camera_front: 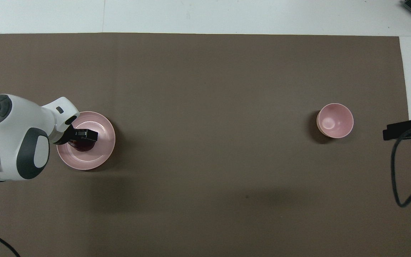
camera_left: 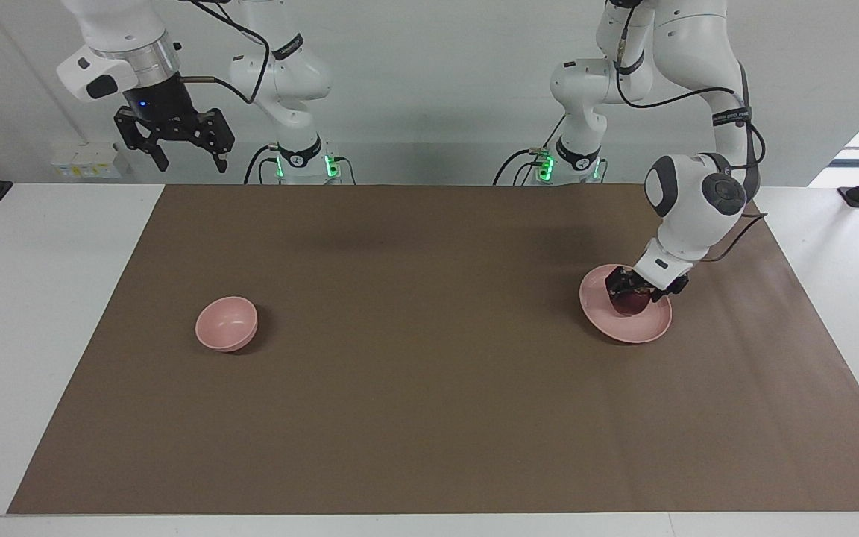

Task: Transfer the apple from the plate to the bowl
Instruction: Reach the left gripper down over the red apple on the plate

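Left gripper (camera_left: 631, 293) down on the plate (camera_left: 649, 328), fingers apart and straddling the apple (camera_left: 629, 304), one finger on each side of it; no telling from either view whether the fingers press the fruit. Apple resting on the plate, a little off its middle, toward the robots. Seen from the facing camera: dark red lower half of the apple below the black fingers, white wrist slanting down to it from the left arm's end of the counter (camera_left: 42, 313). Seen from overhead: gripper (camera_front: 83, 137) laid across the top of the apple (camera_front: 80, 146), only a dark sliver of fruit showing at its edge, and the bulky white forearm covering the rim of the plate (camera_front: 100, 157) on one side.

Bowl (camera_left: 227, 323) well apart from the plate, toward the right arm's end of the brown mat (camera_left: 414, 418), standing upright. Pale inside of the bowl (camera_front: 335, 120) visible from both cameras, with nothing in it.

Right gripper (camera_left: 183, 147) waiting high in the air, over the right arm's end of the mat, fingers spread wide, holding nothing. Whole black gripper plain in the facing view; overhead, only a black tip (camera_front: 401, 130) and a loop of cable at the frame's edge, level with the bowl.
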